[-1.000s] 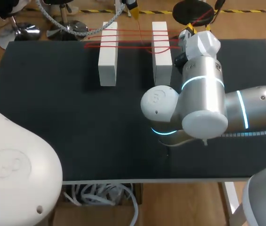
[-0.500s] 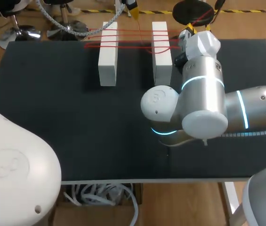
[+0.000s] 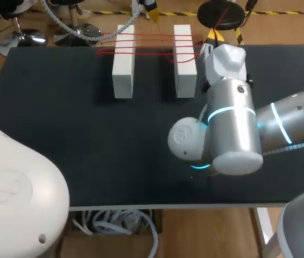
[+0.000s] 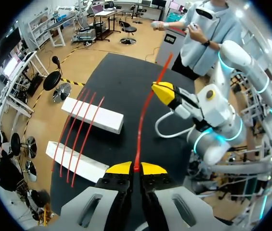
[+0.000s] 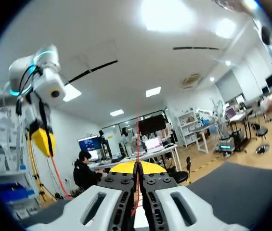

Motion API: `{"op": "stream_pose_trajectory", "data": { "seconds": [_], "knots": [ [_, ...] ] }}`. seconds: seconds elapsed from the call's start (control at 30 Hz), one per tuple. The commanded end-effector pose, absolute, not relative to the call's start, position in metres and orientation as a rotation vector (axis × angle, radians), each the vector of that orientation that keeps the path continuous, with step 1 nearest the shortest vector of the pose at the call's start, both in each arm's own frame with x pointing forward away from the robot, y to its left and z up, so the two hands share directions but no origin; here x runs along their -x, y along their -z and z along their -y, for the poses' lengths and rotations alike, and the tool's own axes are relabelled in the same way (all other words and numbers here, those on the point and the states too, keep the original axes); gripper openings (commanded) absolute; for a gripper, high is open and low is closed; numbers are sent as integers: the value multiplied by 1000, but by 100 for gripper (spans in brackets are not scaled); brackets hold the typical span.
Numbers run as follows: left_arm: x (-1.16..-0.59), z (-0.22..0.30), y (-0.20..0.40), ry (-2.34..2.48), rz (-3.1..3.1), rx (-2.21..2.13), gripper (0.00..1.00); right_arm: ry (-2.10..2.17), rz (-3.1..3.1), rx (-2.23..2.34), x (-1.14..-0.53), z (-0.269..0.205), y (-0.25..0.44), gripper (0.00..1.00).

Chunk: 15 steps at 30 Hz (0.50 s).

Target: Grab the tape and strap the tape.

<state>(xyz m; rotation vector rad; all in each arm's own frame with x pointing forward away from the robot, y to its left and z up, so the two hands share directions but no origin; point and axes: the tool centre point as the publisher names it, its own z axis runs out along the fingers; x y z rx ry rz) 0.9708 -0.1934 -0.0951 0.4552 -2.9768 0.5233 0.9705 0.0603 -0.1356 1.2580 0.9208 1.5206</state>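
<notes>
Two white blocks, one (image 3: 124, 64) to the left of the other (image 3: 184, 64), lie side by side at the back of the black table (image 3: 60, 134). Several strands of thin red tape (image 3: 152, 38) run across both. My left gripper (image 4: 136, 168) is high behind the blocks (image 3: 150, 7), shut on a red tape strand (image 4: 148, 110). That strand stretches to my right gripper (image 4: 167, 92). The right gripper (image 5: 136, 167) is shut on the tape too and sits beside the right block's far end (image 3: 212, 36). In the right wrist view my left arm's yellow tips (image 5: 43, 139) show off to one side, tape trailing from them.
My right arm's large elbow (image 3: 216, 145) hangs over the table's right half, near the front edge. White cables (image 3: 114, 223) lie in a box below that edge.
My right arm has swung: its elbow came toward the front edge and slightly right, while the wrist turned by the right block. The left gripper and the blocks kept still.
</notes>
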Motion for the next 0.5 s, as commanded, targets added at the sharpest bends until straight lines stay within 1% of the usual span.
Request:
{"op": "stream_pose_trajectory", "data": {
  "seconds": [0.03, 0.27, 0.5],
  "knots": [
    [-971, 194, 94, -517, 2977, -456, 0, -1297, -1057, -1104, -956, -79, 139, 0],
    [-971, 194, 94, -517, 2977, -456, 0, -1128, -1103, -1066, -945, -99, 128, 0],
    [-971, 194, 94, -517, 2977, -456, 0, -1032, -1115, -1064, -943, -103, 123, 0]
  ]
}}
